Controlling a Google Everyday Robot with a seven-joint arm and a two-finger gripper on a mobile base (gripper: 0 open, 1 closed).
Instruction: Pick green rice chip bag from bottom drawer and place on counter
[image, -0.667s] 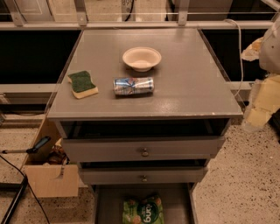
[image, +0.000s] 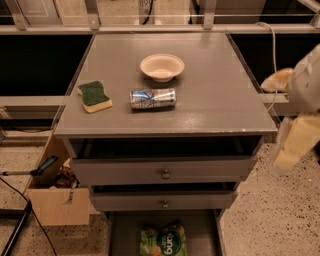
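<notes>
The crinkly bright-green rice chip bag (image: 164, 241) lies flat in the open dark bottom drawer (image: 125, 232). It is judged light, soft and slippery, so a pinch across one crimped edge is advised. The pale robot hand (image: 294, 142) hangs right of the grey cabinet (image: 160, 172), well apart from the bag; it is fully open.

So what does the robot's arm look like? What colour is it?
The arm is a chunky, rounded, pale grey-white shape at the right edge of the view. Below it hangs the tool, a long creamy-yellow piece just off the right front corner of the counter. I can't make out any markings or cables on it.
</notes>
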